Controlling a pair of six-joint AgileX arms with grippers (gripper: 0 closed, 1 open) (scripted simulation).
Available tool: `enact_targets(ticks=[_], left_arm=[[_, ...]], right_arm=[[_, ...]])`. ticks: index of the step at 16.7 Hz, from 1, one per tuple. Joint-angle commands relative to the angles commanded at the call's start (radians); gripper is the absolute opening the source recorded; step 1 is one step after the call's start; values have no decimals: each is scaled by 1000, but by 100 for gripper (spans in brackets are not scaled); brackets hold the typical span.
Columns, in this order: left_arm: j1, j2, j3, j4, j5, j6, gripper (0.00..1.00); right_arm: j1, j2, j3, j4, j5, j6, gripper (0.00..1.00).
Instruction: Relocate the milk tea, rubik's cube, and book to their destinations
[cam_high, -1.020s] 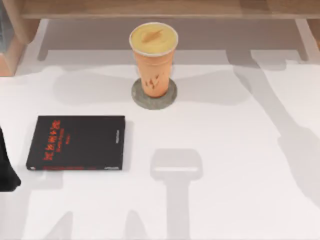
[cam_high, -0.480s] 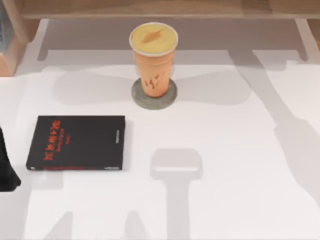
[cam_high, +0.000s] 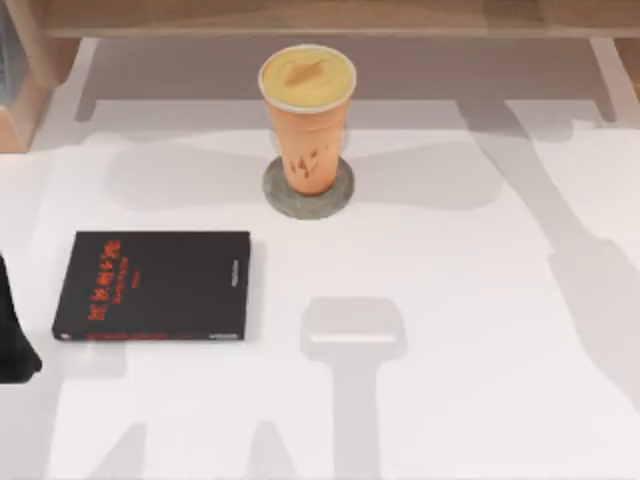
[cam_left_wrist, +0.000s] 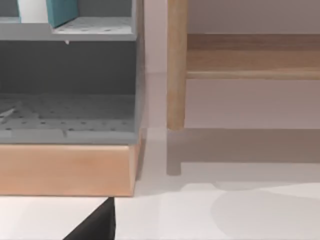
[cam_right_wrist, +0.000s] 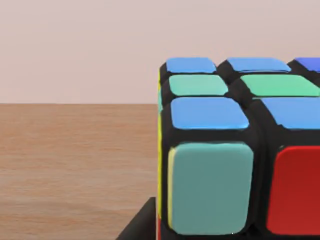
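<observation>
The milk tea, an orange-tan cup with a pale yellow lid, stands upright on a round grey coaster at the table's back centre. In the right wrist view the rubik's cube sits very close, resting on a brown wooden surface. A dark sliver of my right arm shows by its lower corner. The light blue book stands with white page edges in the upper level of a grey shelf unit. A dark part of my left arm sits at the table's left edge.
A black book with red lettering lies flat on the left of the white table. A wooden shelf runs along the back. In the left wrist view a wooden post stands beside the grey unit's wooden base.
The arm shadow across the table's right side has shifted slightly. The milk tea and the black book have not moved.
</observation>
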Motion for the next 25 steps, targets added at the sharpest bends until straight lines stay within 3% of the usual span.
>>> enact_targets(ticks=[4,5,14,20,25], left_arm=[[0,0,0,0,0,0,100],[0,0,0,0,0,0,100],[0,0,0,0,0,0,100],[0,0,0,0,0,0,100],[0,0,0,0,0,0,100]], right_arm=[[0,0,0,0,0,0,98],[0,0,0,0,0,0,100],[4,-4,-4,2,1,0,100],[24,-116,-157,37,19,1,100],[20,-117,-159,39,20,1,100]])
